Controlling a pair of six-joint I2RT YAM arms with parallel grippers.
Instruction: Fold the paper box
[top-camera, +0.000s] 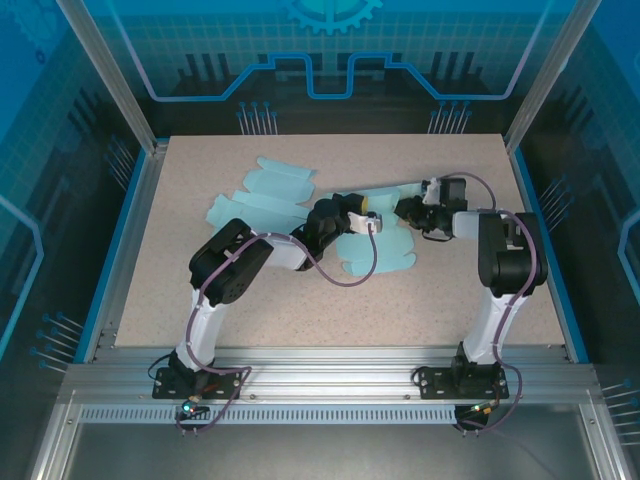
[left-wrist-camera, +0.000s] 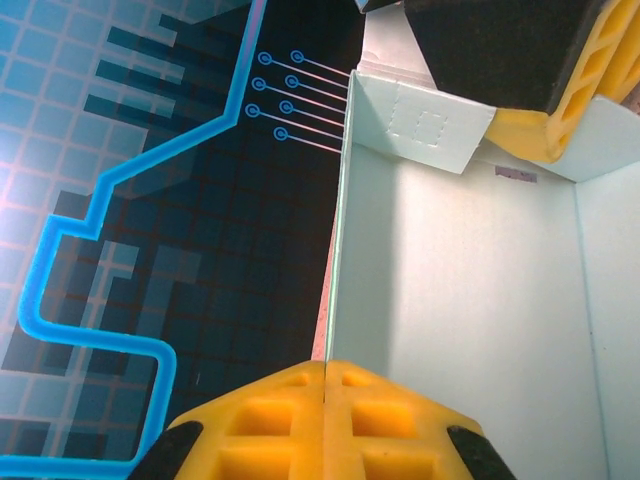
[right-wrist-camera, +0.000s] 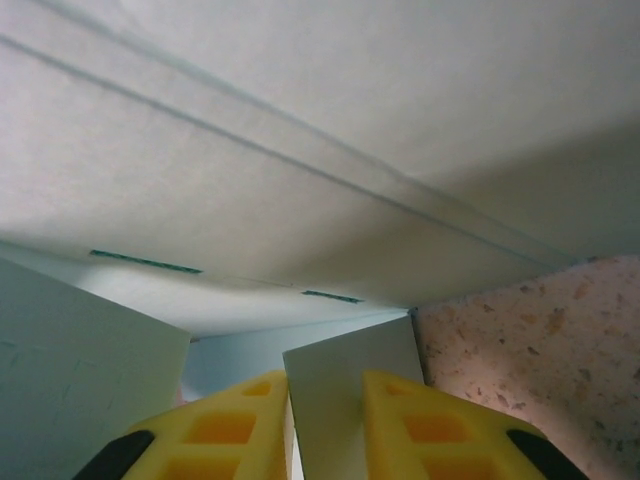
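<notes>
My left gripper (left-wrist-camera: 325, 425), yellow pads pressed together, pinches the far wall edge of the pale mint paper box (left-wrist-camera: 460, 300). My right gripper (right-wrist-camera: 325, 420) is part open at a thin flap of it. Another flat mint cardboard blank (top-camera: 262, 195) lies on the left of the table.

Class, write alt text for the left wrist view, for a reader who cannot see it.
The left end effector, its yellow fingers shut together, pinches the top edge of a pale blue paper box wall standing upright. At top right, the other arm's yellow-and-black end effector meets a folded flap; a dark panel with glowing blue lines lies behind.
</notes>
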